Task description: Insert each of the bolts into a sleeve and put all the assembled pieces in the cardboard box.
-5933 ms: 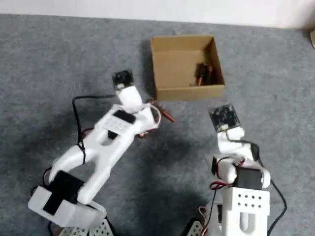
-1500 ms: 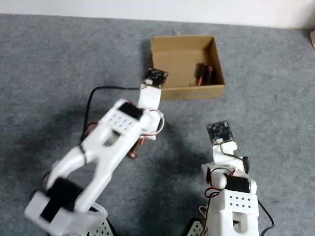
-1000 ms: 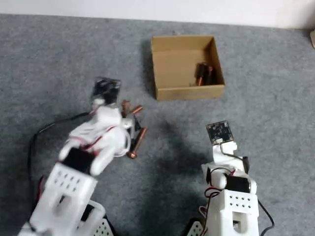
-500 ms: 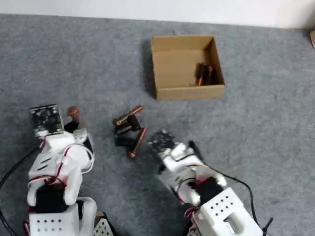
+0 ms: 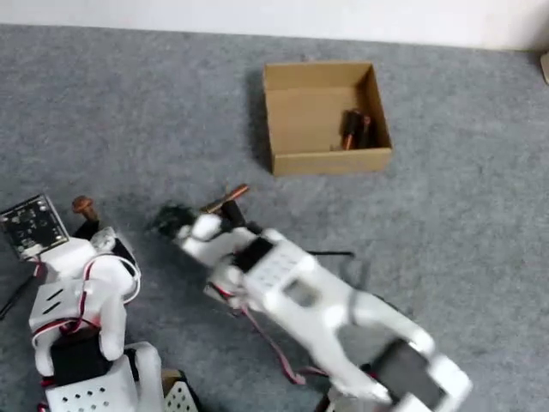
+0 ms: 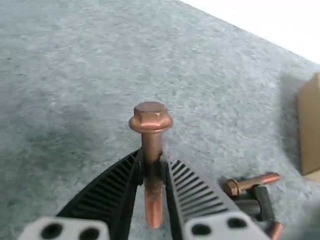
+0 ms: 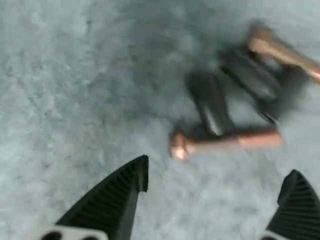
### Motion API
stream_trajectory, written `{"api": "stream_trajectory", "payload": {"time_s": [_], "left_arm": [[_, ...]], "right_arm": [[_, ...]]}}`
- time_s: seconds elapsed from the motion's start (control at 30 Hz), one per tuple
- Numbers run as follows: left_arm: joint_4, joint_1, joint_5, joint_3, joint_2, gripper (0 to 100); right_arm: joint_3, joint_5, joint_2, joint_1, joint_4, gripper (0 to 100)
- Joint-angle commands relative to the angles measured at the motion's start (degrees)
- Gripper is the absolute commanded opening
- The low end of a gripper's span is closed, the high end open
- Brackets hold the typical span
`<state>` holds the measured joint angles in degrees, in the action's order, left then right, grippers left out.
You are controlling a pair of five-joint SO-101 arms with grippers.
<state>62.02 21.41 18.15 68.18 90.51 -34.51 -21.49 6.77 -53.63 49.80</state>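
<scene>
My left gripper (image 6: 151, 156) is shut on the shank of a copper bolt (image 6: 151, 120) that stands head up. In the high view this bolt (image 5: 83, 205) is at the left, above the grey carpet. My right gripper (image 7: 218, 170) is open, hovering over the loose pile: a copper bolt (image 7: 225, 141) lies just ahead of its fingers, with black sleeves (image 7: 210, 102) and a second bolt (image 7: 280, 50) beyond. In the high view the right gripper (image 5: 174, 221) sits at the left end of the pile, next to a bolt (image 5: 226, 198). The cardboard box (image 5: 283, 116) holds assembled pieces (image 5: 356, 129).
The right arm (image 5: 300, 296) stretches diagonally across the middle of the carpet. The left arm (image 5: 77, 300) stands at the lower left. A box corner (image 6: 310, 130) and the loose pile (image 6: 250, 184) appear in the left wrist view.
The left arm has pulled back to the lower left with a bolt in its gripper. The right arm has swung left across the carpet to the pile.
</scene>
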Motion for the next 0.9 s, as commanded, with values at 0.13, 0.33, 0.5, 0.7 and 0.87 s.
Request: {"api": "stream_trajectory", "payload": {"time_s": [0.13,0.33,0.5,0.7,0.87], "left_arm": [[-0.62,4.09,0.44,-1.01,0.75,1],[-1.49,5.14,0.44,-1.19,0.75,1],[-1.58,5.05,0.44,-1.01,0.75,1],[-1.58,4.97,0.44,-1.01,0.75,1],[-1.58,5.14,0.44,-0.92,0.75,1]], "right_arm": [[15.78,-8.7,-15.69,-2.51,-1.54,37.8],[20.44,-11.34,-22.46,-1.8,-1.71,37.8],[22.81,-11.43,-26.24,1.54,-1.71,37.8],[24.31,-11.43,-29.49,2.68,-1.71,37.8],[24.31,-11.25,-31.78,2.86,-1.54,37.8]]}}
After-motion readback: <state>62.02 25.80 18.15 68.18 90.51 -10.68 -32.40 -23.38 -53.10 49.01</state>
